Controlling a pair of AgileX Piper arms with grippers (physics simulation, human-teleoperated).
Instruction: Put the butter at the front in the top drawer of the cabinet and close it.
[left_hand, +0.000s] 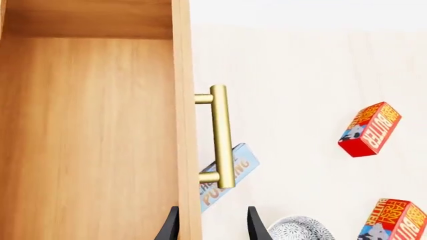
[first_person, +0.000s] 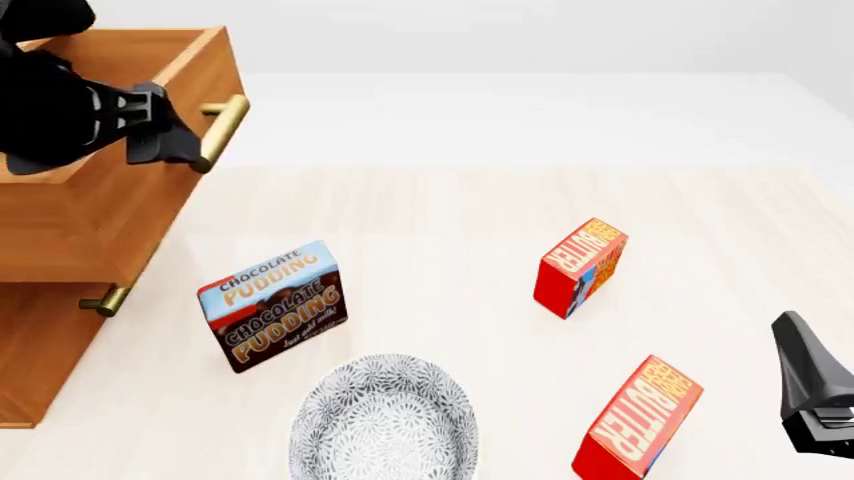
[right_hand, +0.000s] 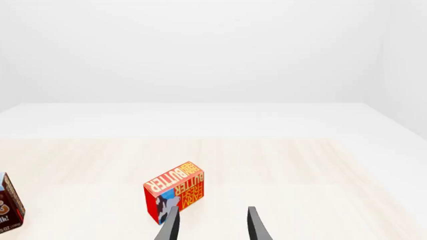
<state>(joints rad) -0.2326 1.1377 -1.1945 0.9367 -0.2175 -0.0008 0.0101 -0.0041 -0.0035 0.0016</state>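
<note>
The front butter (first_person: 638, 420) is a red carton on the table near me; it also shows in the left wrist view (left_hand: 393, 222). The cabinet (first_person: 40, 340) stands at the left with its top drawer (first_person: 100, 215) pulled out; the drawer's inside (left_hand: 87, 130) holds nothing. My left gripper (first_person: 167, 130) is open beside the brass handle (first_person: 224, 128), with its fingertips (left_hand: 172, 225) just past the handle's end (left_hand: 223, 135) and gripping nothing. My right gripper (first_person: 807, 400) is open and empty, to the right of the front butter.
A second identical butter carton (first_person: 581, 267) stands farther back; it shows in the right wrist view (right_hand: 175, 192). A Chocolate Pudding box (first_person: 274, 305) stands near the cabinet. A patterned plate (first_person: 384, 425) lies at the front. The lower drawer's handle (first_person: 110, 300) sticks out.
</note>
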